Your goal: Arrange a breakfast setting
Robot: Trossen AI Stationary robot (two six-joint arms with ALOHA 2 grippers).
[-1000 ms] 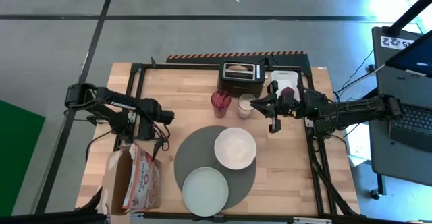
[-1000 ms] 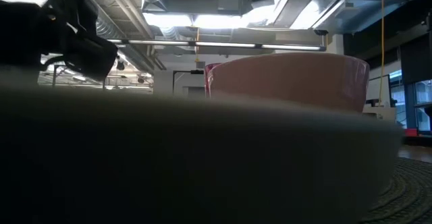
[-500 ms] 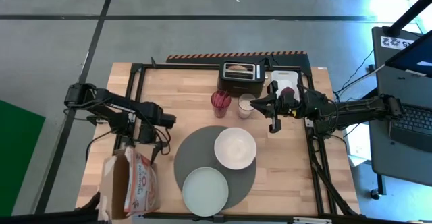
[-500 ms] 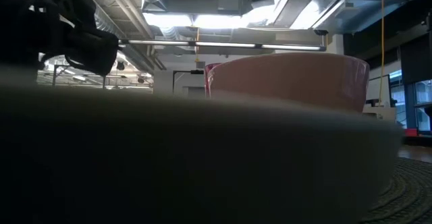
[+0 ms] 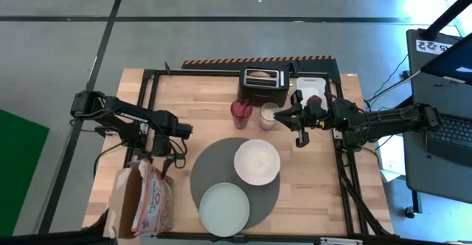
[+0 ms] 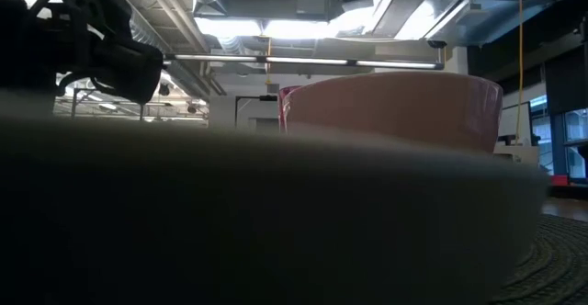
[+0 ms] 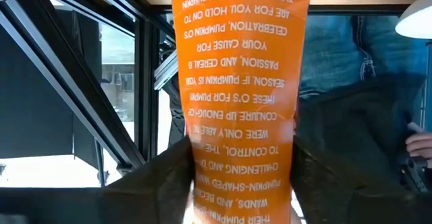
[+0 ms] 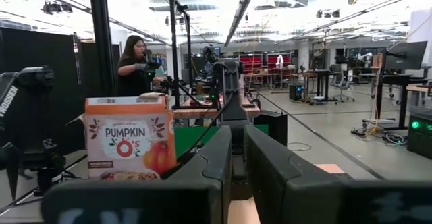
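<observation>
Cereal box (image 7: 239,96) is pinched by the left pincer (image 7: 239,183), its base cut off. Right pincer (image 5: 299,130), at two o'clock on the tabletop (image 5: 199,101), is pressed together. Low view is blocked by the plate (image 6: 276,222).

The left arm reaches in from the desk's left edge, elbow bent, its hand (image 5: 158,159) pointing toward the near edge with the fingers (image 7: 169,177) partly apart. The right arm stretches in level from the right edge, its hand (image 5: 298,116) turned sideways, fingers (image 8: 216,163) nearly together and gripping nothing.
</observation>
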